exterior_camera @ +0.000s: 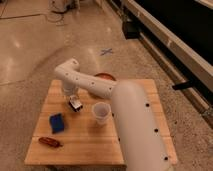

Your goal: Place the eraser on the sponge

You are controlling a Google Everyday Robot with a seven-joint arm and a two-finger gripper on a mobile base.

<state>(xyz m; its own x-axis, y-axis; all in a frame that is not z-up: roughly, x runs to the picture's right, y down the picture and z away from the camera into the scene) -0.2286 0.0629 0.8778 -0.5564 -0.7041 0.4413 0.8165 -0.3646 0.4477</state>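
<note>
The eraser [76, 104], a small black block with a white face, is held in my gripper above the wooden table [135, 90] left of centre. My gripper [73, 98] is closed on it at the end of the white arm [125, 115]. The sponge [57, 122], a bright blue squarish block, rests on the table below and to the left of the eraser, a short gap apart from it.
A translucent cup [101, 112] stands upright just right of the eraser. A red-brown elongated object [50, 142] lies near the table's front left edge. A reddish bowl [106, 77] sits at the back edge, partly behind the arm. Polished floor surrounds the table.
</note>
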